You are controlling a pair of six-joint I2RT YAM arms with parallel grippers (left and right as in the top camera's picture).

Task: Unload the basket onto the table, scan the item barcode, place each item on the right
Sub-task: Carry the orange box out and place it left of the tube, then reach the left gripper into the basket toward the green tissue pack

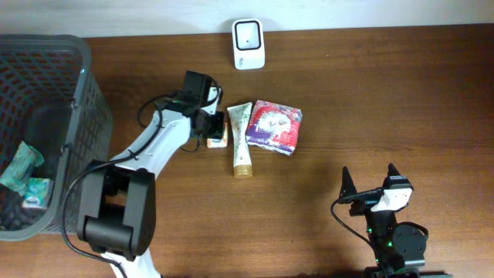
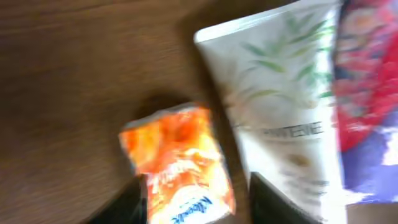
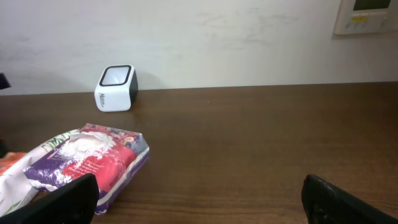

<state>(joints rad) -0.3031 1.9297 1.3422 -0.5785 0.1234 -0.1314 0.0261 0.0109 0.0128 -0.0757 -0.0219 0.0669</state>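
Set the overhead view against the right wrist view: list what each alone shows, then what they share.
Overhead only: the grey mesh plastic basket. Right wrist only: the white wall-mounted control panel. Both: the white box-shaped barcode scanner, the purple-and-red soft packet, the white squeeze tube and the brown wooden table.

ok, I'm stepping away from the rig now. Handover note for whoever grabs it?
Left gripper: jaws apart, straddling the orange packet, which lies flat on the table. No grip visible, and the wrist view is blurred.
Right gripper: open, empty, parked at the near edge.
Items: a white tube lies beside the orange packet, with a purple pack on the tube's other side. The scanner sits at the far edge with nothing in front of it.
Done: the tube and both packs are out on the table; whether they were scanned cannot be told.
Left: leave the orange packet on the table, then probably scan the teal packs in the basket.
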